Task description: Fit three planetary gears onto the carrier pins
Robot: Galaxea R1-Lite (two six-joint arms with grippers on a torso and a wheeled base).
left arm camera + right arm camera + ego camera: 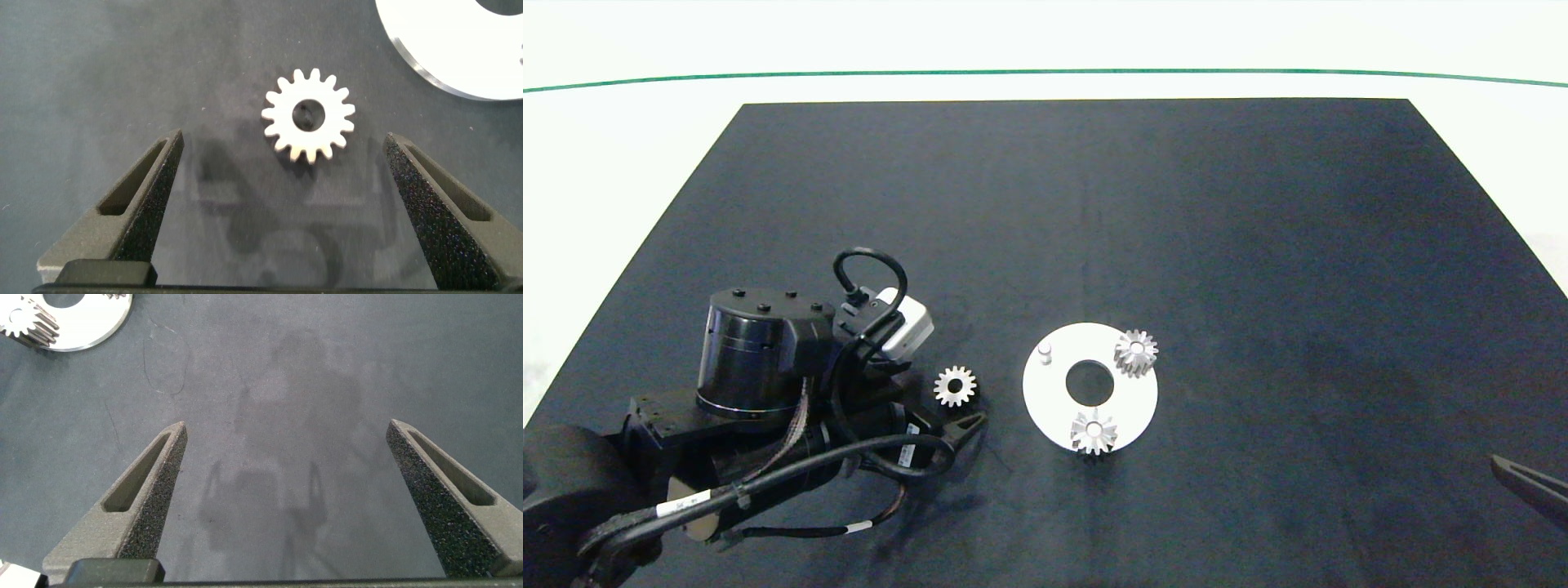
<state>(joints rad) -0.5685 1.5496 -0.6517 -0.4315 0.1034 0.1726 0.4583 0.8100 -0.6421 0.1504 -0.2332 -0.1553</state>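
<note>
On the black mat [1094, 204], the left gripper [282, 175] is seen low at the left, its fingers spread wide with nothing held. A loose gear [955, 385] lies flat on the mat just ahead of the open fingertips, near the disc [1131, 412] but not touching it; in the left wrist view the same gear [308, 114] is framed between the two fingers, slightly beyond their tips.

At centre, the white disc is shown with two gears already seated on pins: one at the far right rim [1135, 352] and one at the near rim [1093, 431]. The third pin [1045, 352], on the disc's far left side, stands bare.

Two of three installations are judged complete; the loose gear has yet to be grasped, carried and lowered onto the bare pin.

At the far right edge, the right gripper [286, 469] is parked over bare mat, fingers spread and empty.
</note>
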